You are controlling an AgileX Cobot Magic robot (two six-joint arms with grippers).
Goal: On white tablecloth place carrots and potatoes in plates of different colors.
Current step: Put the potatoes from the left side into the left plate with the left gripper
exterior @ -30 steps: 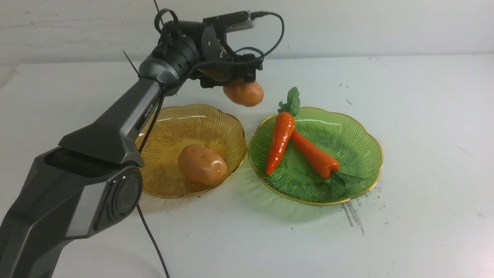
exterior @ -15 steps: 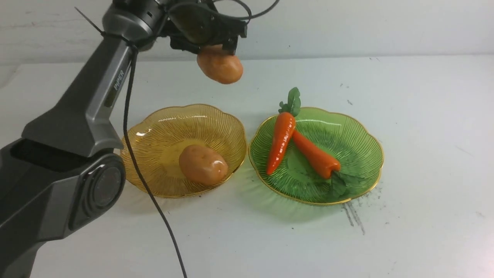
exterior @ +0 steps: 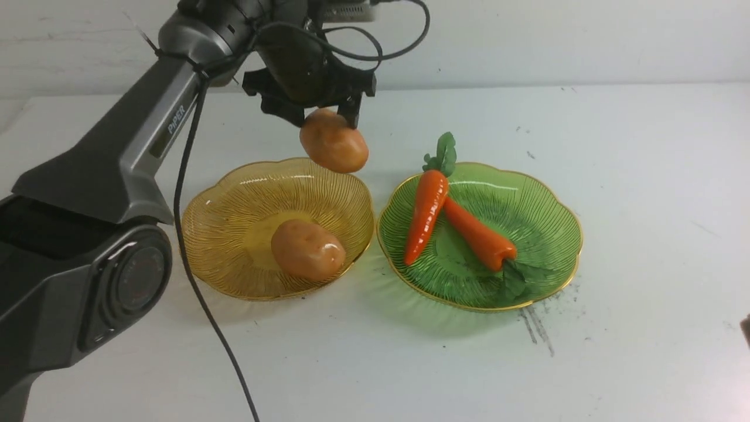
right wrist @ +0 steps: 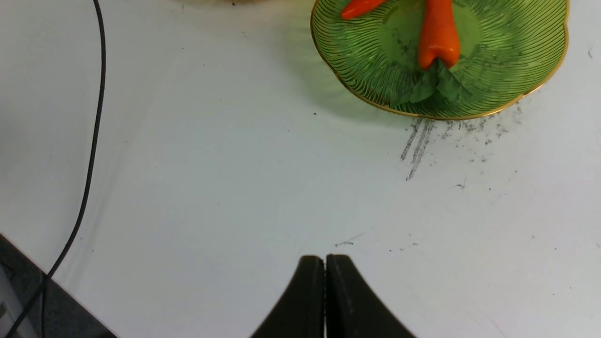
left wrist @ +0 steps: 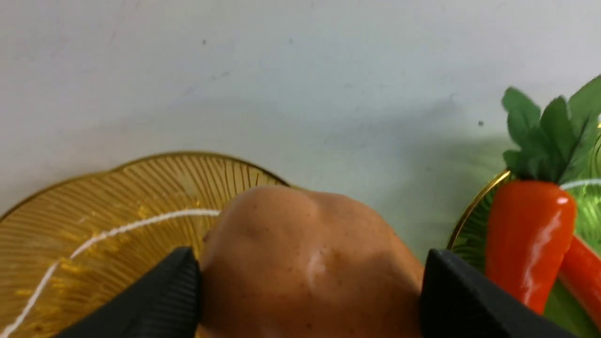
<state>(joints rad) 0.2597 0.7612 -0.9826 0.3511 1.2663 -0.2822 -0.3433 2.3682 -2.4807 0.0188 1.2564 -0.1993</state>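
Note:
My left gripper (exterior: 325,120) is shut on a tan potato (exterior: 333,142) and holds it in the air above the far rim of the amber-yellow plate (exterior: 234,199). In the left wrist view the potato (left wrist: 305,263) sits between the two black fingers (left wrist: 164,291). A second potato (exterior: 306,249) lies in the amber plate. Two orange carrots (exterior: 426,214) (exterior: 477,234) lie crossed in the green plate (exterior: 545,211) on the white tablecloth (exterior: 644,176). My right gripper (right wrist: 325,263) is shut and empty, above bare cloth near the green plate (right wrist: 507,56).
A black cable (exterior: 199,305) hangs from the left arm across the front left of the cloth; it also shows in the right wrist view (right wrist: 89,159). Grey scuff streaks (exterior: 536,328) mark the cloth in front of the green plate. A white wall rises behind the table.
My left gripper carried the potato up and to the left from behind the plates; it now hangs higher, over the amber plate's far rim. The plates, carrots and other potato have not moved.

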